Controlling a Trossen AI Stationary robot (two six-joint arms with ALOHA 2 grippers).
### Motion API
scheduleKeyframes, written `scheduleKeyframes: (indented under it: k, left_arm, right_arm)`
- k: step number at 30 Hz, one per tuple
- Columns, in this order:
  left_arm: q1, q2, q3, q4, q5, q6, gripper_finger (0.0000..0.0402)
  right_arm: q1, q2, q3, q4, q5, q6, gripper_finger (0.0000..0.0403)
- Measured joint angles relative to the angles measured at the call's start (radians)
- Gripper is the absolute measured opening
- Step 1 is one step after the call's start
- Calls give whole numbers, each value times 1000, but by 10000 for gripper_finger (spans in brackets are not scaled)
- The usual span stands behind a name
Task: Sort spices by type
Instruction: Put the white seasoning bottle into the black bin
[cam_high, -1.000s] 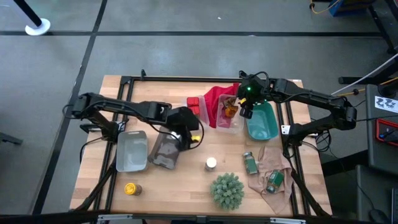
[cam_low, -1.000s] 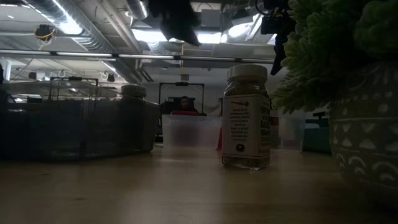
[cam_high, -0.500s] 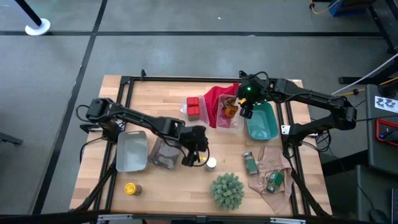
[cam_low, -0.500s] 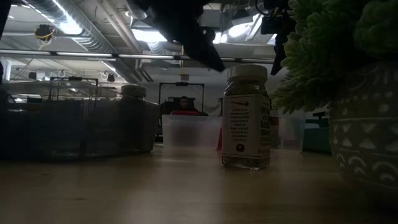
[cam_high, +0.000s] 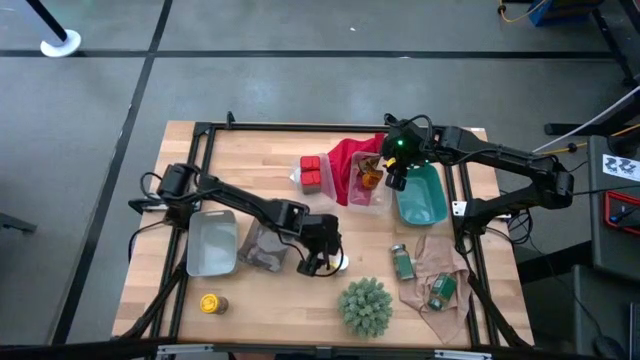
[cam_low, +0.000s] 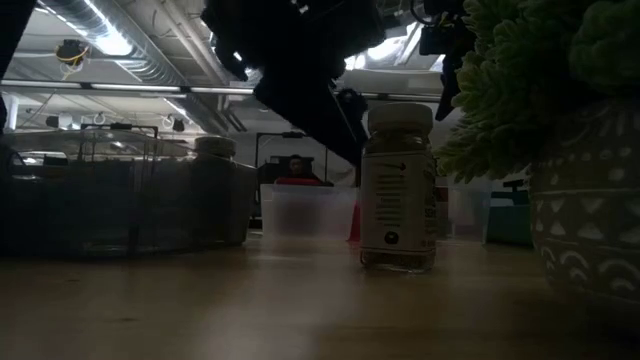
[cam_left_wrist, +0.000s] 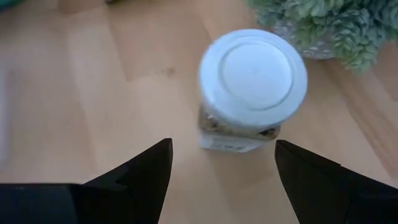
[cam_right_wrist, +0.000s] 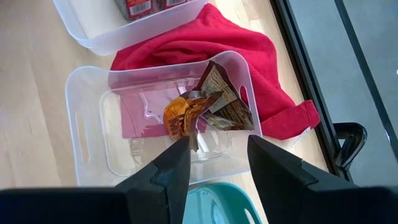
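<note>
Your white-capped jar (cam_left_wrist: 252, 87) stands upright on the table (cam_high: 270, 300), long axis vertical, cap up, label facing sideways, just beside the plant (cam_high: 365, 306). Your left gripper (cam_left_wrist: 222, 163) is nearing it from above and to its left with its fingers spread wide, still short of the jar and not touching it. Your right gripper (cam_right_wrist: 217, 158) waits over the clear bin (cam_right_wrist: 87, 134) on the red cloth (cam_right_wrist: 205, 40), fingers partly apart and empty; a brown-amber packet (cam_right_wrist: 186, 115) lies tilted inside.
</note>
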Motion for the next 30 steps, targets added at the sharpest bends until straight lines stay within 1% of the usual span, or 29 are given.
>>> scheduleKeyframes:
  k: [5, 16, 21, 24, 27, 30]
  left_arm:
    - [-1, 30, 0, 46, 50, -5, 266]
    - [0, 71, 0, 191, 74, 15, 266]
    - [3, 107, 0, 243, 136, -20, 266]
    - [9, 113, -1, 250, 151, -27, 266]
    - [15, 104, -1, 254, 151, -25, 250]
    - [16, 101, 0, 255, 152, -26, 215]
  right_arm:
    - [0, 0, 0, 0, -1, 0, 161]
    - [0, 0, 0, 2, -1, 0, 161]
    - [0, 0, 0, 2, -6, 0, 161]
    - [0, 0, 0, 2, -6, 0, 161]
    - [0, 0, 0, 1, -6, 0, 161]
    - [0, 0, 0, 1, -6, 0, 161]
